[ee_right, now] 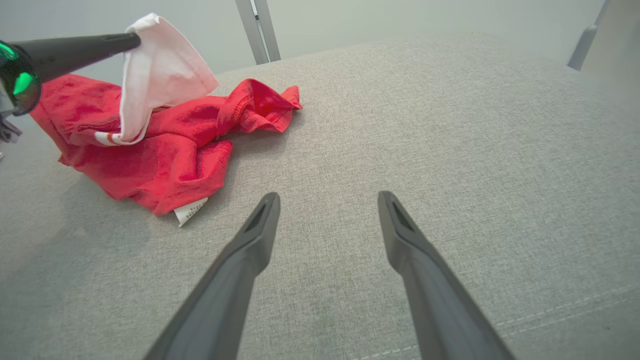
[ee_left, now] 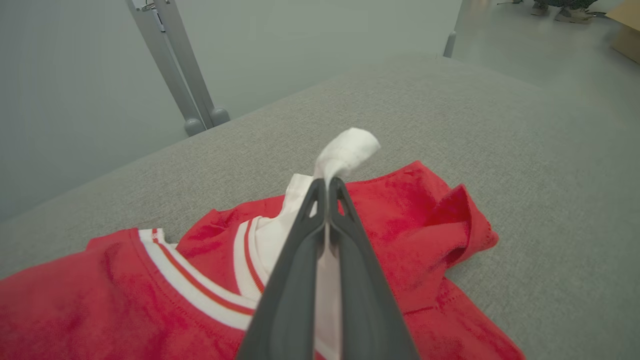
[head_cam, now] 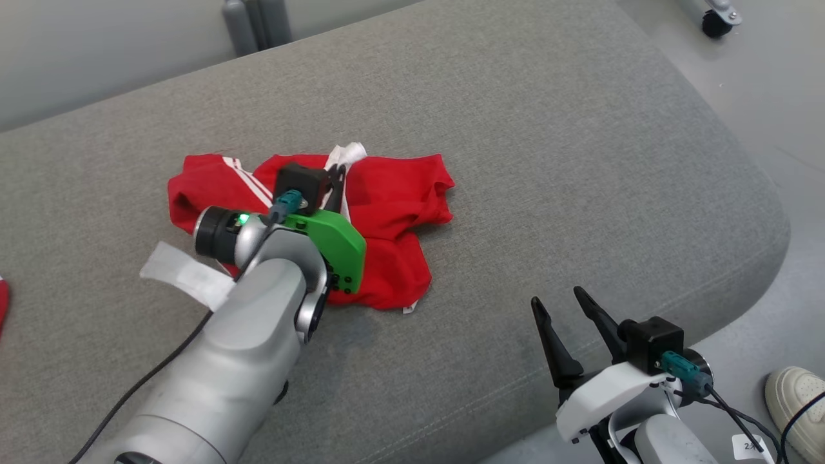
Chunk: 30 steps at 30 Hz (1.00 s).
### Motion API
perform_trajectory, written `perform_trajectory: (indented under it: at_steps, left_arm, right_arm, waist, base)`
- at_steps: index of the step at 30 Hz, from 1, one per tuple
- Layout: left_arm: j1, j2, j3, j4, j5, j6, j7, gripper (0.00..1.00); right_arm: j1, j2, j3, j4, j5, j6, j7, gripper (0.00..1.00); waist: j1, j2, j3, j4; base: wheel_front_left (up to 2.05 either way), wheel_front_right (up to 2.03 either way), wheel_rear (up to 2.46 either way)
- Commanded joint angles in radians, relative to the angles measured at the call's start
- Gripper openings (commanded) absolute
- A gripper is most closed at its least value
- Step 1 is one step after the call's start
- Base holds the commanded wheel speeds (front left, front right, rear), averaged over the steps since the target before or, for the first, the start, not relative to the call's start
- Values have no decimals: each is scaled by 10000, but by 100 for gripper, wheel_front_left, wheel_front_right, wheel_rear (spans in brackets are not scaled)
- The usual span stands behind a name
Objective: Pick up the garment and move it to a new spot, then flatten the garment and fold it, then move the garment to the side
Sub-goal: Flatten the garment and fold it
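Nearest the robot, the right gripper (head_cam: 556, 296) hangs over the front edge of the grey couch (head_cam: 548, 129). Its fingers are spread wide with nothing between them, just couch fabric under the gap in its wrist view. A pale shoe (head_cam: 796, 396) sits on the floor at the lower right, just beside that arm's cables. To the left, the silver left arm reaches in over the couch, with a white strip (head_cam: 187, 274) stuck to it and a green light lit at the wrist. Further in, the left gripper (head_cam: 336, 173) sits over the middle of the garment (head_cam: 393, 193), its fingers pressed together and pinching a white flap (ee_left: 350, 150) of it. In the right wrist view the flap is held up above the heap. The garment is red with white striped trim and lies crumpled on the couch, about mid-cushion and a bit left of centre, well apart from the right gripper. A small white tag (ee_right: 190, 211) pokes out at the heap's near edge, flat on the fabric. A sliver of something red (head_cam: 2, 303) shows at the far left edge of the head view — can't tell what it is. Behind the couch's far edge stand grey posts (head_cam: 254, 26), and a black caster (head_cam: 715, 24) sits on the floor at the top right.
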Motion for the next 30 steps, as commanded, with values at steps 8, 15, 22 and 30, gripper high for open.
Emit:
perform_trajectory:
  at_steps: [8, 15, 22, 30]
  left_arm:
    - [706, 1427, 1836, -1434, -978, 1029, -722, 0]
    - [2609, 2817, 3253, -3609, -1364, 2028, -791, 0]
    - [4639, 3464, 3796, -5238, -1476, 2678, -787, 0]
    - [5607, 3277, 3748, -5749, -1685, 2898, -746, 100]
  right_arm:
    - [181, -14, -225, -19, -192, -3, 78, 100]
    - [413, -13, -458, -214, -331, -3, 297, 100]
    - [484, -14, -566, -431, -467, -3, 480, 100]
    - [495, -16, -541, -565, -509, -3, 629, 100]
  waist:
    - [0, -1, -597, 1179]
    - [0, -1, -883, 1826]
    - [0, -1, -959, 2174]
    - [0, -1, -1087, 2272]
  base:
    - [0, 0, 0]
    - [0, 0, 0]
    - [0, 0, 0]
    - [0, 0, 0]
